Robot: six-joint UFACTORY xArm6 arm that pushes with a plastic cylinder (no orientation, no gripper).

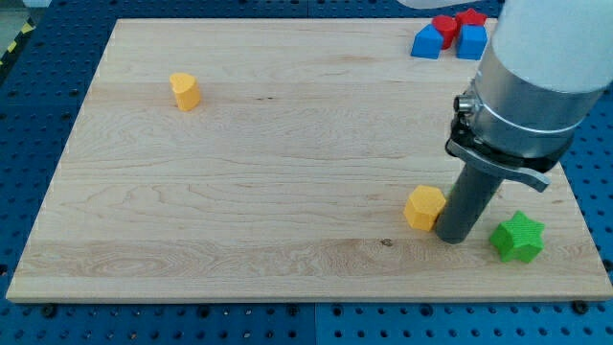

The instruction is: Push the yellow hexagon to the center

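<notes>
The yellow hexagon (423,207) lies on the wooden board (287,172) at the view's lower right. My tip (451,236) rests on the board right against the hexagon's right side, slightly below it. A green star block (518,237) sits just right of my tip, apart from it. A second yellow block (185,91), of rounded shape, lies at the view's upper left.
Two blue blocks (427,41) (471,40) and two red blocks (443,25) (470,17) are clustered at the board's top right edge, partly behind the arm's body. The board's right edge runs close to the green star.
</notes>
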